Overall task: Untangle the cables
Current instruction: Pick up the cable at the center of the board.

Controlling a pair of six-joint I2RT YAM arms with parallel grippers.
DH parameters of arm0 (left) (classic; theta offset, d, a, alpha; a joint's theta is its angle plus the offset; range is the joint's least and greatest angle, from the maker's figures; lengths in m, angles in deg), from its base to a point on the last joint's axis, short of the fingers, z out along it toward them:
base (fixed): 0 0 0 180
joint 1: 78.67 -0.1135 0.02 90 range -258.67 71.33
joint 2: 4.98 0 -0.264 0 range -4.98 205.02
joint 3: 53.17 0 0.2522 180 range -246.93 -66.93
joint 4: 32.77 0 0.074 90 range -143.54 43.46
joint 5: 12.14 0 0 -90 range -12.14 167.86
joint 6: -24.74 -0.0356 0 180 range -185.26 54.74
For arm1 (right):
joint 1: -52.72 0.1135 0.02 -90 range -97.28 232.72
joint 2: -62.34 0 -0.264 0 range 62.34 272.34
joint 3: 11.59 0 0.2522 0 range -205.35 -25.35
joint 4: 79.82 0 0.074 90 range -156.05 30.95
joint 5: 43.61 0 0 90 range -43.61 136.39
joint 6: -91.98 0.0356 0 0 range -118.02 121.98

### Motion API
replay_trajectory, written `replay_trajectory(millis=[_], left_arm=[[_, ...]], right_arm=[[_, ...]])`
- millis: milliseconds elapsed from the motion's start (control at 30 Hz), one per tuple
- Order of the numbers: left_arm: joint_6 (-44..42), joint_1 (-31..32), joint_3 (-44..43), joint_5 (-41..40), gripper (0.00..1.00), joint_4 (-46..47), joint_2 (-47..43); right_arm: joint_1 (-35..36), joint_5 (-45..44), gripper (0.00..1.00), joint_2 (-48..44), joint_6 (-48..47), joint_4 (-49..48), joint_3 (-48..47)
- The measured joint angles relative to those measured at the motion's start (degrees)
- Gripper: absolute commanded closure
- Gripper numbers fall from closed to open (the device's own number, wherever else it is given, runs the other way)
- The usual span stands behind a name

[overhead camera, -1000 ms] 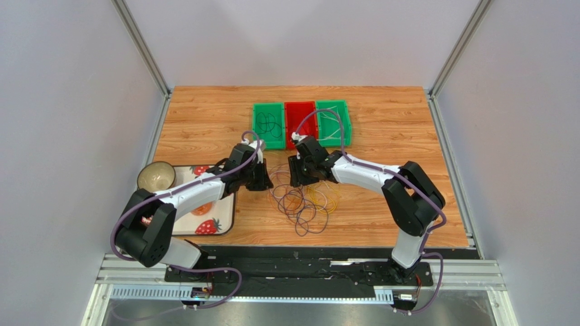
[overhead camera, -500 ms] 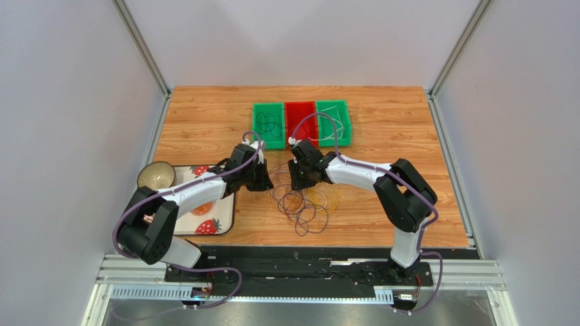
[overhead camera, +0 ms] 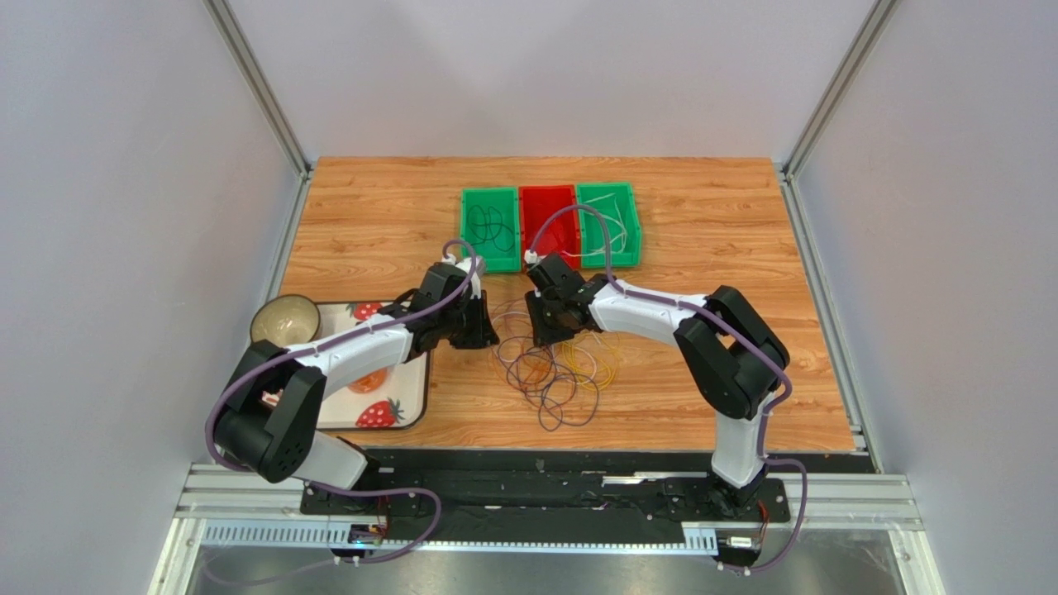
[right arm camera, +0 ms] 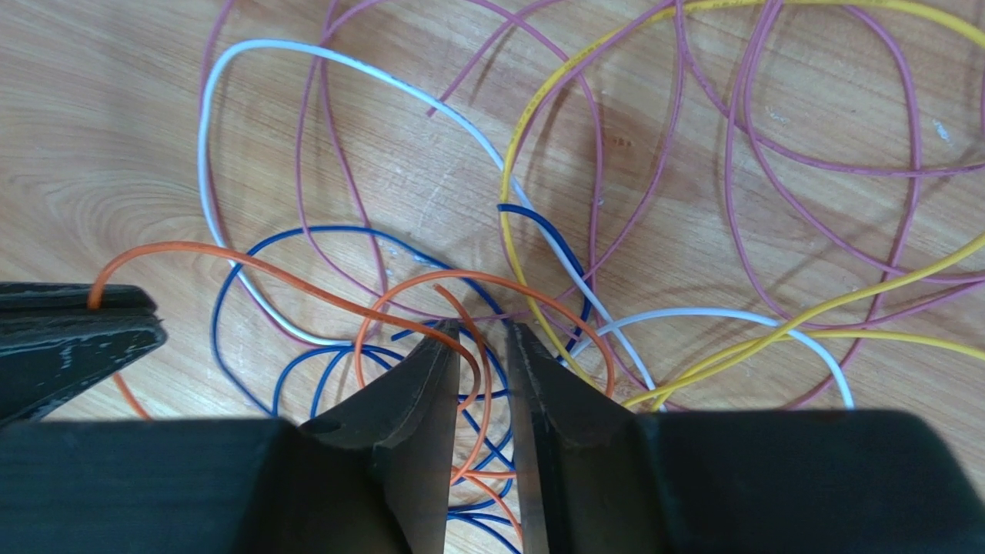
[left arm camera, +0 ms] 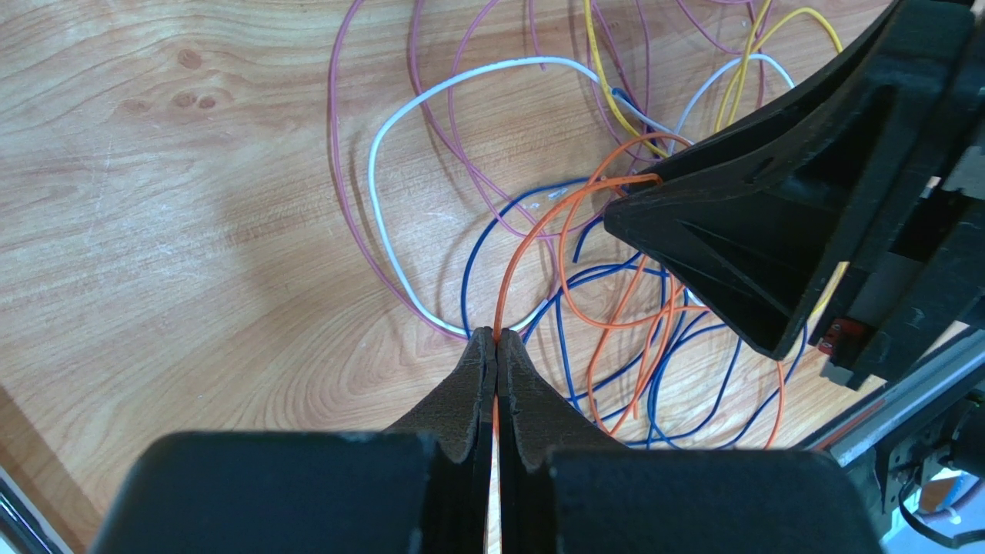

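The cables (overhead camera: 555,372) lie in a loose tangle of purple, yellow, white, blue and orange loops on the wooden table between the two grippers. My left gripper (left arm camera: 495,339) is shut on an orange cable (left arm camera: 541,231), which arcs over toward the right gripper's finger (left arm camera: 752,219). It sits at the tangle's left edge in the top view (overhead camera: 484,330). My right gripper (right arm camera: 480,335) is slightly open, low over the pile, with an orange loop (right arm camera: 463,283) running through the gap, not clamped. It is at the tangle's top in the top view (overhead camera: 544,327).
Two green bins (overhead camera: 488,231) (overhead camera: 609,223) and a red bin (overhead camera: 548,223) stand just behind the grippers, the green ones holding wires. A strawberry-print tray (overhead camera: 395,403) and a bowl (overhead camera: 284,322) are at the left. The left gripper's finger (right arm camera: 69,341) is close to my right fingers.
The right arm has come down a little and its gripper has closed partway. The left arm has stayed put, still shut on the orange cable.
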Motion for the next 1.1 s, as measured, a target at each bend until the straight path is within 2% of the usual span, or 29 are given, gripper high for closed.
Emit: replay_trajectory(millis=[100,200,300,333,367,433,467,533,567,800,867,900,933,1100], left_arm=[[0.0,0.0,0.0,0.0,1.0,0.0,0.0],[0.0,0.0,0.0,0.0,1.0,0.0,0.0],[0.0,0.0,0.0,-0.02,0.98,0.0,0.0],[0.0,0.0,0.0,-0.02,0.91,0.0,0.0],[0.02,0.0,0.0,-0.04,0.8,0.0,0.0],[0.2,0.0,0.0,-0.31,0.67,-0.07,-0.13],[-0.07,0.0,0.0,-0.35,0.55,-0.13,-0.39],[-0.26,0.0,0.02,-1.31,0.48,-0.55,-1.88],[-0.13,0.0,0.02,-1.9,0.41,-1.05,-3.28],[-1.22,0.0,-0.11,-8.46,0.34,-4.68,-17.25],[-1.44,0.0,-0.13,-10.73,0.24,-5.99,-21.49],[-1.46,-0.02,-0.13,-11.17,0.1,-6.36,-23.17],[-1.18,-0.04,-0.13,-11.65,0.01,-6.69,-25.88],[5.25,-0.09,-0.87,-13.25,0.01,-7.93,-39.69]], right_arm=[[0.07,-0.2,0.78,0.35,-0.09,0.26,-0.31],[0.28,-0.24,0.98,0.35,-0.28,0.31,-0.35],[0.55,-0.98,1.0,0.35,-0.39,0.35,-0.35],[0.59,-1.2,1.0,0.35,-0.39,0.39,-0.35],[0.59,-1.33,1.0,0.35,-0.39,0.55,-0.37],[0.59,-1.79,1.0,0.24,-0.42,1.16,-0.55],[0.59,-2.14,1.0,0.07,-0.44,1.57,-0.59],[0.59,-2.67,1.0,-0.66,-0.52,2.78,-0.85],[0.59,-3.06,1.0,-1.46,-0.63,3.76,-1.07],[0.59,-5.46,1.0,-9.9,-1.77,8.46,-6.12],[0.59,-6.14,1.0,-12.52,-2.12,9.29,-8.31],[0.59,-6.51,1.0,-13.51,-2.27,9.75,-9.27],[0.59,-6.88,1.0,-14.56,-2.51,10.23,-10.38],[0.5,-10.29,1.0,-18.47,-3.52,11.17,-14.84]])
